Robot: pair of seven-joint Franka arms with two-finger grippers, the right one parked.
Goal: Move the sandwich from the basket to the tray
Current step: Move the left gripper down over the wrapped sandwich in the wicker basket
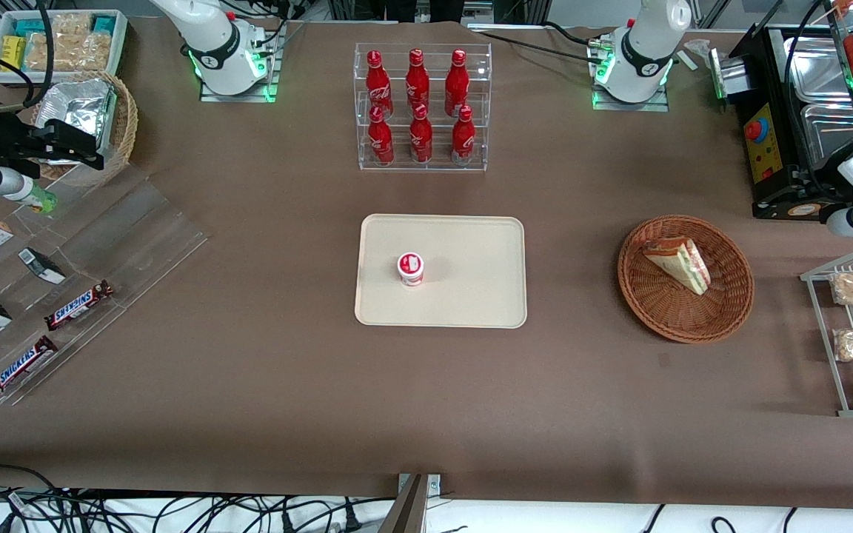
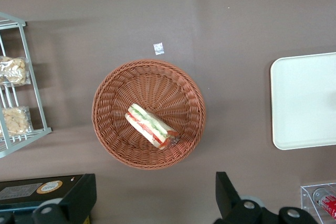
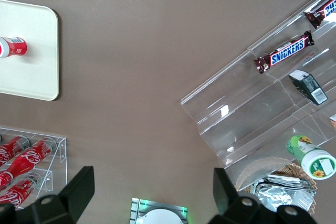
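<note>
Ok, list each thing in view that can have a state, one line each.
sandwich: wrapped, lying in the basket, not gripped.
basket: on the table, holding only the sandwich.
tray: flat on the table, one small cup on it.
cup: upright, lid on.
bottles: upright in their clear rack, capped.
gripper: above the basket, jaws open, empty.

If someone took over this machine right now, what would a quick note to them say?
Gripper: hangs above the table beside the basket, holding nothing; jaws spread wide.
Sandwich: lies in the basket, untouched.
Tray: near the table's middle, carrying only a small red-and-white cup.
Done: nothing yet.
Left: lower onto the sandwich, grip it, carry it to a bare part of the tray, release.
</note>
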